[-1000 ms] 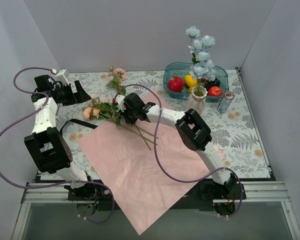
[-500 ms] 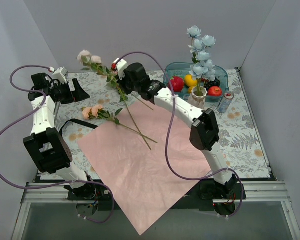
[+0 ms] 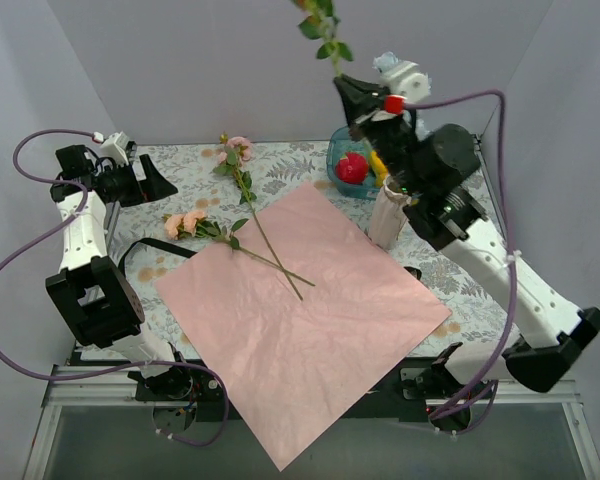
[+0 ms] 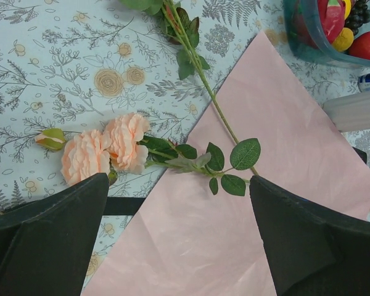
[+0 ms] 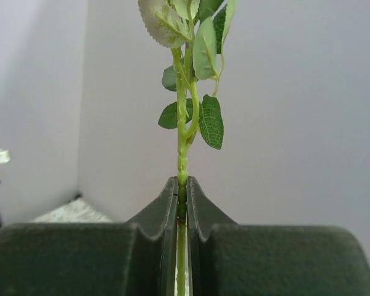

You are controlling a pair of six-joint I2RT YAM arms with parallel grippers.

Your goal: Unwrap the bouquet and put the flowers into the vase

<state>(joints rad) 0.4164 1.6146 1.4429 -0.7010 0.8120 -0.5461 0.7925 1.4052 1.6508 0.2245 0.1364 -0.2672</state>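
The bouquet is undone: its pink wrapping paper [image 3: 300, 300] lies flat on the table. My right gripper [image 3: 348, 88] is raised high over the white vase [image 3: 386, 218], shut on a leafy green flower stem [image 5: 182, 123] that points up out of the top view. The arm hides the top of the vase; a pale blue bloom [image 3: 384, 62] peeks out behind the gripper. A pink rose stem [image 3: 242, 170] and peach flowers [image 3: 185, 222] lie crossed at the paper's far-left edge. My left gripper [image 3: 158, 180] hangs open at the far left, above the peach flowers [image 4: 105, 151] and the paper [image 4: 265, 197].
A teal fruit bowl [image 3: 342, 150] with red and yellow fruit stands behind the vase, partly hidden by the right arm. A black ribbon [image 3: 150, 246] lies on the floral cloth left of the paper. Grey walls close in three sides.
The right arm picked a flower off the table's back left, swung it right and lifted it high over the vase. The left arm has barely moved.
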